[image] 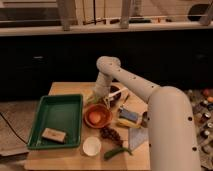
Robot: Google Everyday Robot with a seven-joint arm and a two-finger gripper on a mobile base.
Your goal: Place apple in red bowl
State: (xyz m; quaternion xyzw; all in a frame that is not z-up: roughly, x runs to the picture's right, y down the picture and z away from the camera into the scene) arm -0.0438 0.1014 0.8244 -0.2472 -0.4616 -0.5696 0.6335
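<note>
The red bowl (97, 117) sits on the wooden table, just right of the green tray. An orange-yellow round apple (95, 117) lies inside the bowl. My gripper (101, 99) hangs at the end of the white arm, just above the bowl's far rim, behind the apple. The arm reaches in from the lower right and bends down over the table's middle. The gripper's tip is partly merged with things behind the bowl.
A green tray (50, 112) holding a small brown block (52, 134) is at the left. A white cup (91, 146), a green pepper (118, 151), dark grapes (111, 134) and a blue-yellow packet (129, 116) lie around the bowl. A pale green thing (90, 97) is behind it.
</note>
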